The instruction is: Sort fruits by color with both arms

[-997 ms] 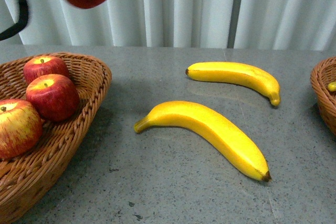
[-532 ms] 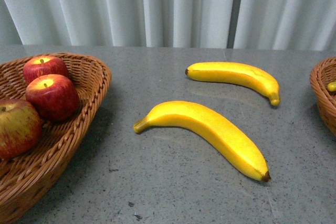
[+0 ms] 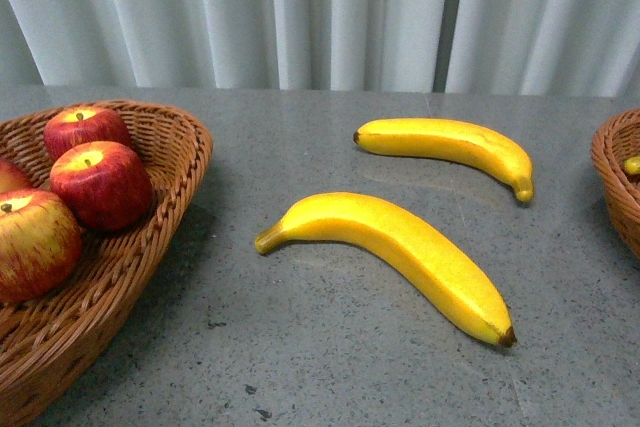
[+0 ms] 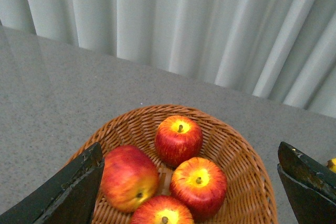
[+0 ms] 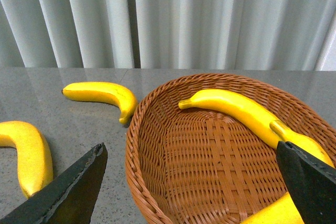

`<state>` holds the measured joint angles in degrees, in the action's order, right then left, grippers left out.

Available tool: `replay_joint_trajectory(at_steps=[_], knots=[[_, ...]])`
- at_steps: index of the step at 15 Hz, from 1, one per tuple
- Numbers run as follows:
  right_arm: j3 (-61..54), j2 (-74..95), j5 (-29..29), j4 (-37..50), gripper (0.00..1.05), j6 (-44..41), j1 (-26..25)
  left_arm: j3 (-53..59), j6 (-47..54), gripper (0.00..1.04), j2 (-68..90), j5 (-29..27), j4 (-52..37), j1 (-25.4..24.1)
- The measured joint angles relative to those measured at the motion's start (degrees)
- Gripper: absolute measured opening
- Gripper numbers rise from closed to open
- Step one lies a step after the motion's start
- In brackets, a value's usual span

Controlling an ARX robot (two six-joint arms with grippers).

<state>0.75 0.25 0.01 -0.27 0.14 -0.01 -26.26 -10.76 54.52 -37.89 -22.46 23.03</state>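
Observation:
Several red apples lie in the left wicker basket [image 3: 170, 162]: one at the back [image 3: 85, 127], one in the middle [image 3: 100, 185], one in front [image 3: 35, 242]. Two yellow bananas lie on the grey table, the far one [image 3: 445, 142] and the near one [image 3: 400, 247]. My left gripper [image 4: 189, 148] is open and empty above the apples [image 4: 178, 139] in their basket [image 4: 247, 171]. My right gripper [image 5: 190, 148] is open and empty above the right basket [image 5: 157, 182], which holds bananas [image 5: 236, 109]. Neither arm shows in the front view.
The right basket's rim [image 3: 610, 182] shows at the right edge of the front view, with a banana tip [image 3: 632, 164] inside. A white curtain [image 3: 320, 17] hangs behind the table. In the right wrist view both table bananas, the far one [image 5: 102, 94] and the near one [image 5: 29, 156], lie beside that basket.
One second ago my left gripper held a red apple at the top left of the front view. It has left that view, and another apple now shows in the left basket.

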Motion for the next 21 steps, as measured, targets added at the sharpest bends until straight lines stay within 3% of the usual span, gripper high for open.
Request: replay_joint_trajectory(at_steps=[5, 7, 8, 13, 16, 17, 18, 21], knots=[[0.0, 0.0, 0.0, 0.0, 0.98, 0.0, 0.0, 1.0, 6.6, 0.97, -5.6, -1.6, -3.1, 1.3], [0.0, 0.0, 0.0, 0.0, 0.98, 0.0, 0.0, 6.8, 9.3, 0.73, -13.4, 15.4, 1.4, -4.1], [0.0, 0.0, 0.0, 0.0, 0.98, 0.0, 0.0, 8.9, 9.7, 0.62, -15.5, 19.5, 1.0, -6.2], [0.0, 0.0, 0.0, 0.0, 0.98, 0.0, 0.0, 17.6, 9.7, 0.01, -25.1, 28.8, 1.7, -14.2], [0.0, 0.0, 0.0, 0.0, 0.98, 0.0, 0.0, 20.5, 9.8, 0.01, -29.8, 32.8, 3.8, -17.8], [0.0, 0.0, 0.0, 0.0, 0.98, 0.0, 0.0, 21.4, 9.9, 0.01, -31.6, 37.2, 4.6, -22.3], [0.0, 0.0, 0.0, 0.0, 0.98, 0.0, 0.0, 21.9, 9.8, 0.01, -32.4, 36.8, 5.0, -23.5], [0.0, 0.0, 0.0, 0.0, 0.98, 0.0, 0.0, 23.3, 9.9, 0.01, -36.2, 37.9, 7.4, -22.9]])
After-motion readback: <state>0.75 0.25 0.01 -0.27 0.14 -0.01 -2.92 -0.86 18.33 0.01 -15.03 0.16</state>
